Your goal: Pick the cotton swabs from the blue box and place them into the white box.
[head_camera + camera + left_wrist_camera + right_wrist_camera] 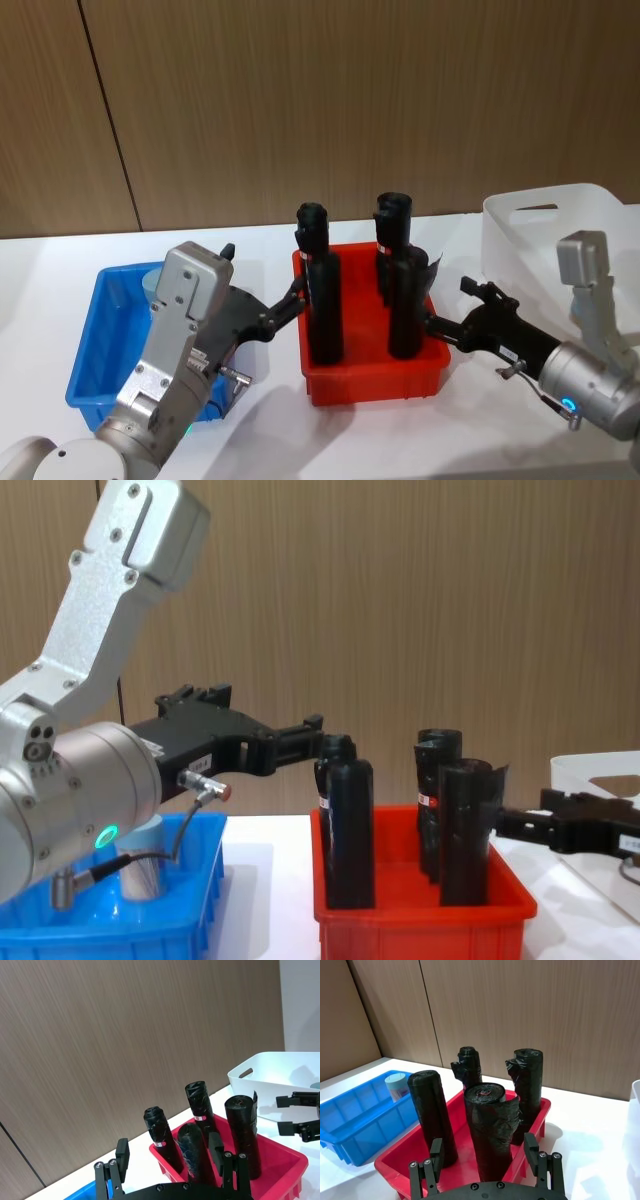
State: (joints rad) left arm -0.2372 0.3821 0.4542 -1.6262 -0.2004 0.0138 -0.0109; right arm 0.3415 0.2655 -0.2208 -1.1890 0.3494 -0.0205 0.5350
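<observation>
One cotton swabs jar (396,1085) with a pale blue lid stands in the blue box (95,345) at the table's left; in the chest view the jar (145,868) sits behind my left arm. My left gripper (292,298) hovers open and empty between the blue box and the red bin, fingers pointing at the black rolls. The white box (560,225) stands at the far right. My right gripper (448,305) is open and empty just right of the red bin, in front of the white box.
A red bin (370,380) holding several tall black rolls (325,305) stands between the blue and white boxes, right between both grippers. A wooden wall closes the back of the white table.
</observation>
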